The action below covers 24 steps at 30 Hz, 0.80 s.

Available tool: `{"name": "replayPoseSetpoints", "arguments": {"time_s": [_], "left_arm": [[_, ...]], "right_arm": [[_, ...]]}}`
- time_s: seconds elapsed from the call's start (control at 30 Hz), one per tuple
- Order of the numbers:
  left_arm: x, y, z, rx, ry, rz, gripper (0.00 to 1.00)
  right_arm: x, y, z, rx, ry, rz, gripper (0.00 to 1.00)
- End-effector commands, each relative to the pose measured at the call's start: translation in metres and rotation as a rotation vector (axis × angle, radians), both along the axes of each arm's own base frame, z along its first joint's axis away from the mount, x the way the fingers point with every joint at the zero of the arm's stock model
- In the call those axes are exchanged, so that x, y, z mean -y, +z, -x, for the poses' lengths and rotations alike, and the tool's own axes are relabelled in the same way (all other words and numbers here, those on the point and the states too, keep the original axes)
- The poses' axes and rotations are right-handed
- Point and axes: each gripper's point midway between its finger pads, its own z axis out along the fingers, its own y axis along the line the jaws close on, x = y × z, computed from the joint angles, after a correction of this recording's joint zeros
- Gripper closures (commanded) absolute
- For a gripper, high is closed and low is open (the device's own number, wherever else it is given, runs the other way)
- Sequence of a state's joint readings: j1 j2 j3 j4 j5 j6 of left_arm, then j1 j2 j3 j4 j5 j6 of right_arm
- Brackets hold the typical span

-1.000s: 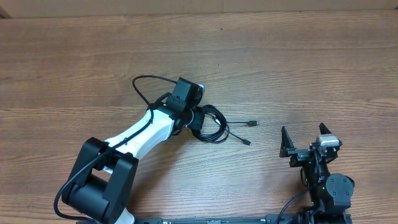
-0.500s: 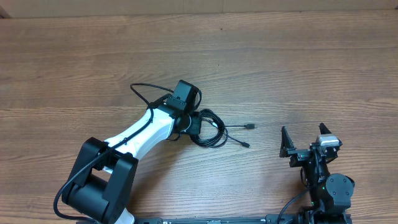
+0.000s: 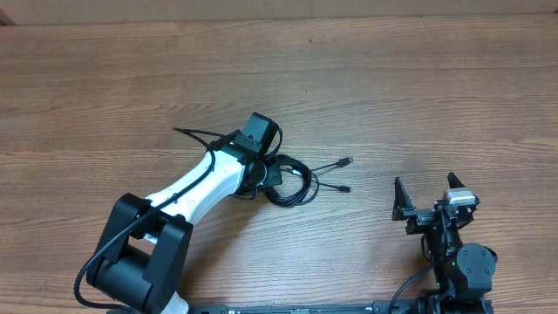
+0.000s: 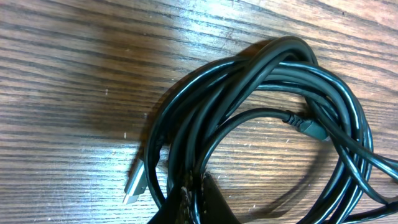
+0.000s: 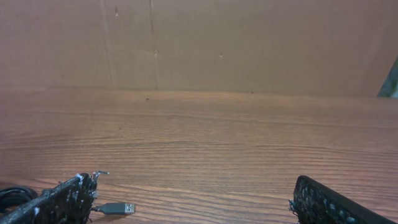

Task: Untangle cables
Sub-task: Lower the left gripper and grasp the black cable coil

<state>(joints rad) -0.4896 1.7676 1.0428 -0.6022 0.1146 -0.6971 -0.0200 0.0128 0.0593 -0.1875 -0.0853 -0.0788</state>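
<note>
Left hand [image 3: 276, 177] tight on coiled cables [image 4: 249, 81]; right hand [image 3: 427, 195] spread wide.

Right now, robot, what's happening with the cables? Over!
Left gripper jaws shut on the cables. Cables one tangled coil, two plug ends loose. Right gripper open, parked apart. Nothing in the way.
</note>
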Motion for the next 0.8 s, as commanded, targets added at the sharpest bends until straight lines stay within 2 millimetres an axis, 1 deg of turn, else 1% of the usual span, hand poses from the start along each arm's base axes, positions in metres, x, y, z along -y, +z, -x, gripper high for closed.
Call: {"name": "replayPoseSetpoints", "arguments": {"time_s": [0.0,0.67,0.7,0.77], "left_arm": [[-0.002,0.013,-0.013,0.059,0.031,-0.012,0.96],[-0.001,0.013,-0.013,0.057,0.031,-0.010,0.96],[-0.002,0.012,-0.011,0.050,0.037,-0.012,0.96],[-0.005,0.010,0.000,-0.016,0.130,-0.009,0.96]], "right_arm": [[0.003,0.000,0.000,0.008,-0.016,0.002,0.00],[0.003,0.000,0.000,0.008,-0.016,0.002,0.00],[0.003,0.000,0.000,0.008,-0.016,0.002,0.00],[0.003,0.000,0.000,0.008,-0.016,0.002,0.00]]}}
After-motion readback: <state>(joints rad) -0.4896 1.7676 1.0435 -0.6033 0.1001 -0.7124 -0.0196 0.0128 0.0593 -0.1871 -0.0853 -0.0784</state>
